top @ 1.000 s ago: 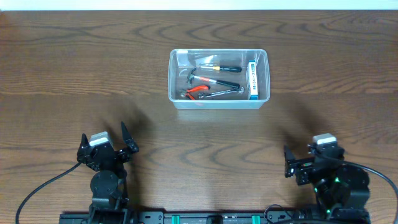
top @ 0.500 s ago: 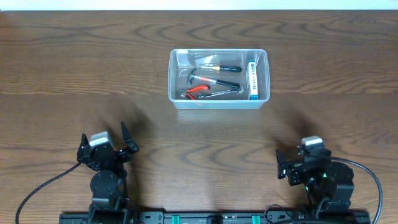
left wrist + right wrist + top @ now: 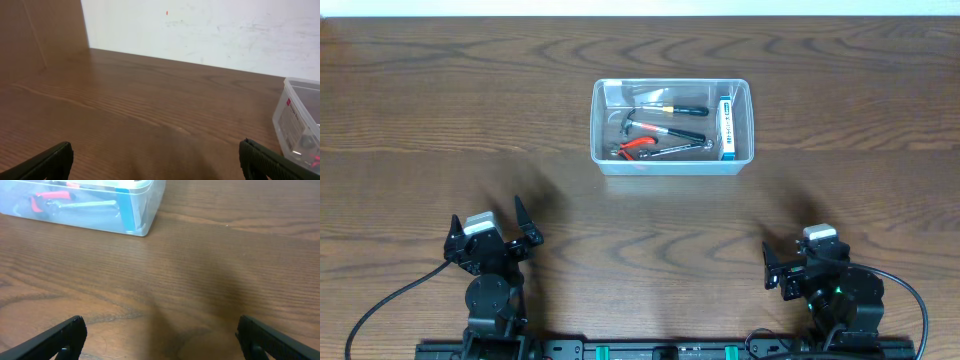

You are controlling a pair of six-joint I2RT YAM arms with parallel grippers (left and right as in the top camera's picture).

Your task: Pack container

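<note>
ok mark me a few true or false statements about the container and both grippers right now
1. A hammer lies inside the container. True.
2. The blue-and-white box lies outside the container. False: it sits inside, at the container's right end.
3. The left gripper is open and holds nothing. True.
4. The right gripper grips the red-handled pliers. False: it is open and empty, well short of the container, and the pliers lie in the container.
</note>
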